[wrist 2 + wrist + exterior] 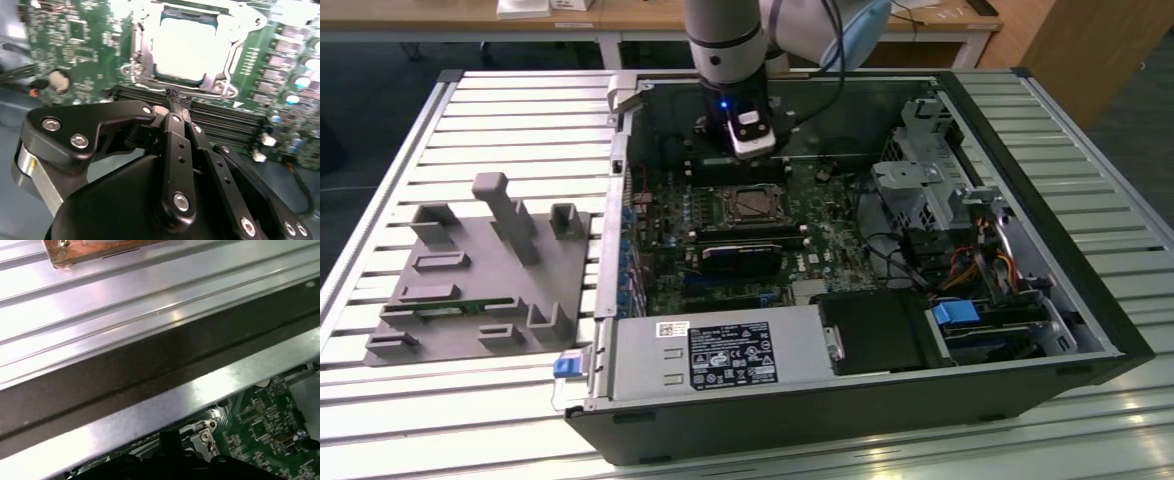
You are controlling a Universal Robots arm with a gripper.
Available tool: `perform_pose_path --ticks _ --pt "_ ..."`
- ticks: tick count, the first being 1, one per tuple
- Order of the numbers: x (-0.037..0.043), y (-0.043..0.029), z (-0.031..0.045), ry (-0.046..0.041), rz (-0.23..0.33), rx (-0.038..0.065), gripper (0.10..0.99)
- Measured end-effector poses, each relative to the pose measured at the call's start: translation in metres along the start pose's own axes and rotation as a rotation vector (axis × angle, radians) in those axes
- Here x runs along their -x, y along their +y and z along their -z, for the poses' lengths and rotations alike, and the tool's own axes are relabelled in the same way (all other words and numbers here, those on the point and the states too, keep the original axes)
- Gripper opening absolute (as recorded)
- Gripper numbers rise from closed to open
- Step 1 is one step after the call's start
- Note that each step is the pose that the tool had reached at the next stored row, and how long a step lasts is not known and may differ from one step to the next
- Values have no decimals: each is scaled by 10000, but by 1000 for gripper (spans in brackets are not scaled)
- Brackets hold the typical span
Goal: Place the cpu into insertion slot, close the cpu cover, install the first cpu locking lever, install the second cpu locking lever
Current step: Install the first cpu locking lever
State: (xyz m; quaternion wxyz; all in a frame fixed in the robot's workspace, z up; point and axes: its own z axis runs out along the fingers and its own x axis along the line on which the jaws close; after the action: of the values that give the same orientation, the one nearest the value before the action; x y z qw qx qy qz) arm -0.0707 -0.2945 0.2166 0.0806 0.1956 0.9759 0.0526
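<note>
The cpu [186, 46] shows its pale face inside the insertion slot [750, 205] on the green motherboard. The cpu cover [142, 47], a silver frame, lies flat around the chip's edges. A thin wire locking lever [233, 56] runs along one side of the frame; whether it is latched I cannot tell. My gripper [176, 100] hovers just off the socket's edge, above the black memory slots, its black fingers [172, 145] shut with nothing between them. In the exterior view the gripper [750, 150] hangs just behind the socket.
The open computer case [1107, 330] lies on a slatted metal table [520, 110]. A grey power supply [720, 355] sits at the front, with drive cages and cables [961, 250] at the exterior view's right. A grey fixture block [480, 270] stands outside the case. The case wall [150, 365] is close by.
</note>
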Motion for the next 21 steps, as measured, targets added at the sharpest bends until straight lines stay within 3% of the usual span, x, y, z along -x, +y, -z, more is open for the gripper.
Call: perform_pose_path --ticks 4,5,10,15,21 --pt "43 17 -9 605 -30 -379 106" --pt "45 18 -10 644 -32 -406 106" --pt "56 23 -12 646 -30 -408 106" --pt "145 59 -29 652 -30 -430 106" --pt "180 51 -33 584 25 -602 106"
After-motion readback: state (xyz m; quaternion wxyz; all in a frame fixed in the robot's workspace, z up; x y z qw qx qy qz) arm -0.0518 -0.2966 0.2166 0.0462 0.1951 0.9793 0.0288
